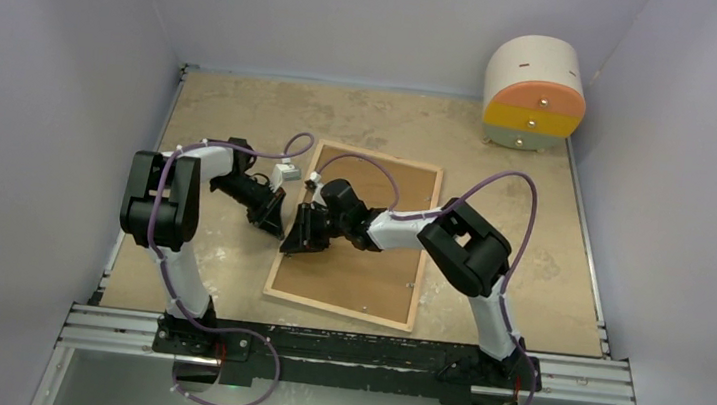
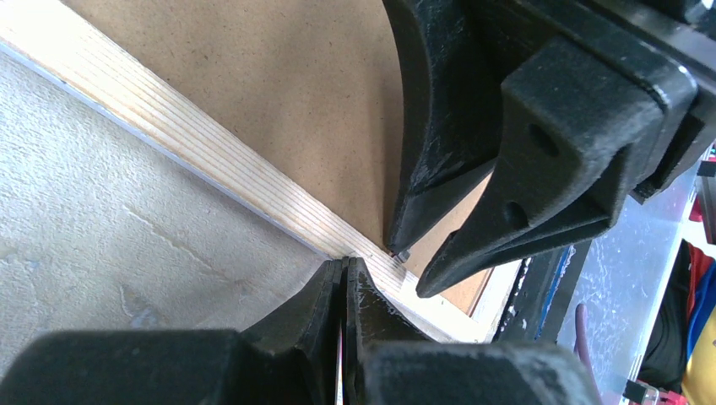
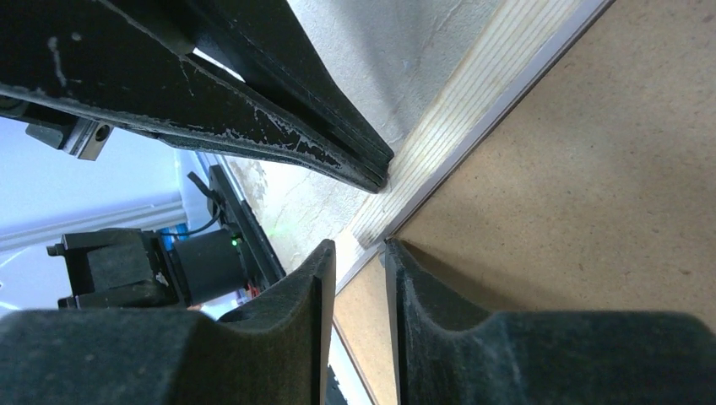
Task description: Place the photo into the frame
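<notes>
The frame (image 1: 338, 308) lies face down at mid-table with its light wood rear rim up. A brown hardboard sheet (image 1: 368, 264) fills its opening. The photo is hidden or out of view. My left gripper (image 1: 273, 216) is closed on the edge of the frame's left wooden rail (image 2: 211, 160). My right gripper (image 1: 303, 237) is open by a narrow gap (image 3: 359, 246) and straddles the left edge of the hardboard (image 3: 591, 194) beside the rail (image 3: 473, 93). The two grippers nearly touch, as the left wrist view shows my right gripper (image 2: 411, 270) close by.
A white drum-shaped box with orange and yellow drawers (image 1: 535, 92) stands at the back right. The small white object (image 1: 286, 171) just behind the left gripper is its wrist camera. Pale walls close in three sides. A metal rail (image 1: 349, 347) runs along the near edge.
</notes>
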